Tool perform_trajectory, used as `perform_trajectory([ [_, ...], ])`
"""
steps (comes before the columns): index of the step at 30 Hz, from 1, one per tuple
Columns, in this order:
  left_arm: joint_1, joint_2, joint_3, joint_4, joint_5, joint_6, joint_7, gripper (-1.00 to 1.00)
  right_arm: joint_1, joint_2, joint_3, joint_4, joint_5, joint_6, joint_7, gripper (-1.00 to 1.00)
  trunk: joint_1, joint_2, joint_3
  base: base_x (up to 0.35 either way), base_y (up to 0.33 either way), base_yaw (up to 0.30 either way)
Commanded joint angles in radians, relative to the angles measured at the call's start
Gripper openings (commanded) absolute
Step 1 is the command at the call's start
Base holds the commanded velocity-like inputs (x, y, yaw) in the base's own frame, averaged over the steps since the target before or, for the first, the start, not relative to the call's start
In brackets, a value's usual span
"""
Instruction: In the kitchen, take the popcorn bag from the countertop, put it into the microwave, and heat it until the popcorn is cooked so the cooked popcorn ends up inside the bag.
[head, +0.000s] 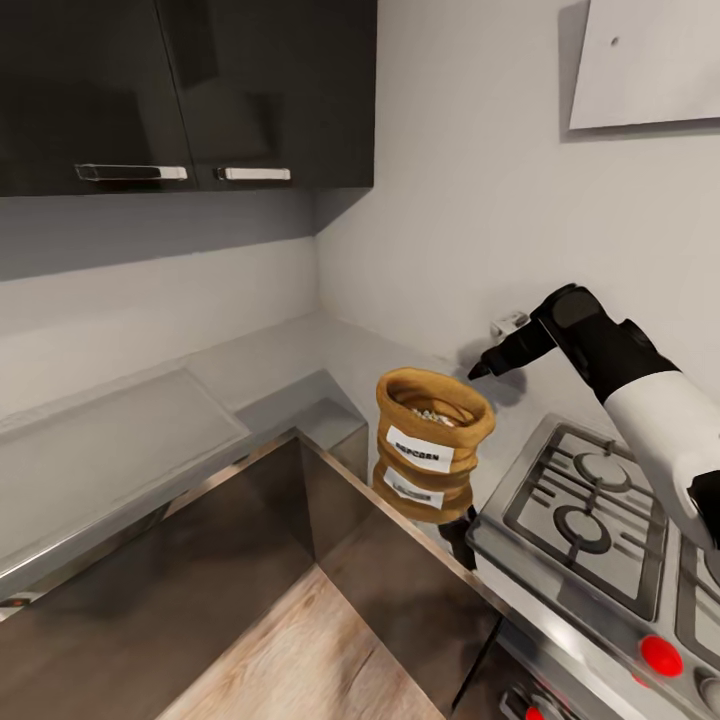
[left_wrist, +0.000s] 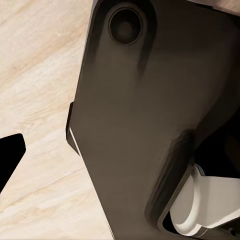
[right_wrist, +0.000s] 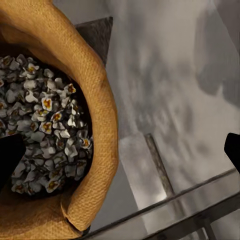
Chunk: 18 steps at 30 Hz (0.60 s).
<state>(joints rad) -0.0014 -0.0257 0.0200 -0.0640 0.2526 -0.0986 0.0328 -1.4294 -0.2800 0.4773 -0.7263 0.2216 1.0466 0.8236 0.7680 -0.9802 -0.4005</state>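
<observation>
We see the bag (head: 434, 422) standing upright on the countertop (head: 290, 360), at the inner corner of the L, just beside the hob (head: 590, 510). Its rim is rolled down, a white label faces us, and pale kernels with yellow centres fill it. The glossy steel mirrors the bag below its base.

Our right arm (head: 640, 390) reaches in over the hob, and the right gripper (head: 482, 368) hovers just above and behind the bag's rim, close to the wall (head: 480, 180), not touching the sack. In the right wrist view the bag's mouth (right_wrist: 45, 125) sits under one side of the claw, and two dark fingertips (right_wrist: 9, 162) show at opposite edges of the picture, far apart: the claw is spread wide with nothing between its fingers but air, the kernels and the grey worktop (right_wrist: 165, 100). One fingertip lies over the kernels, the other (right_wrist: 233, 149) over bare steel beside the bag.

In the left wrist view we look down at the robot's own dark body (left_wrist: 145, 115) over the pale wood floor (left_wrist: 40, 75). One black fingertip (left_wrist: 10, 152) of the left gripper shows at the picture's edge; we cannot tell whether that claw is spread or closed.

Dark wall cabinets (head: 180, 90) with silver handles hang above the counter.
</observation>
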Motion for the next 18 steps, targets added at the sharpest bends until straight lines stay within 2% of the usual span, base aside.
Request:
perform_trajectory([
  [1, 0.000, 0.000, 0.001, 0.000, 0.002, -0.003, 0.002, 1.00, -0.001, 0.000, 0.004, 0.000, 0.010, 0.001, 0.011, 1.00, 0.000, -0.001, -0.001, 0.021, 0.000, 0.000],
  [10, 0.000, 0.000, 0.001, -0.001, 0.002, -0.003, 0.002, 1.00, -0.001, 0.025, 0.004, 0.007, 0.005, 0.001, 0.014, 1.00, 0.000, -0.001, -0.001, 0.003, 0.000, 0.000],
  [13, 0.000, 0.000, 0.001, 0.000, 0.002, -0.003, 0.002, 1.00, -0.001, 0.056, 0.002, 0.009, 0.006, 0.001, 0.012, 1.00, 0.000, -0.001, -0.001, 0.000, 0.000, 0.000],
  [18, 0.000, 0.000, 0.001, -0.001, 0.002, -0.003, 0.002, 1.00, 0.001, 0.068, -0.002, 0.048, 0.001, 0.001, 0.008, 1.00, 0.000, -0.001, -0.001, 0.000, 0.000, 0.000],
])
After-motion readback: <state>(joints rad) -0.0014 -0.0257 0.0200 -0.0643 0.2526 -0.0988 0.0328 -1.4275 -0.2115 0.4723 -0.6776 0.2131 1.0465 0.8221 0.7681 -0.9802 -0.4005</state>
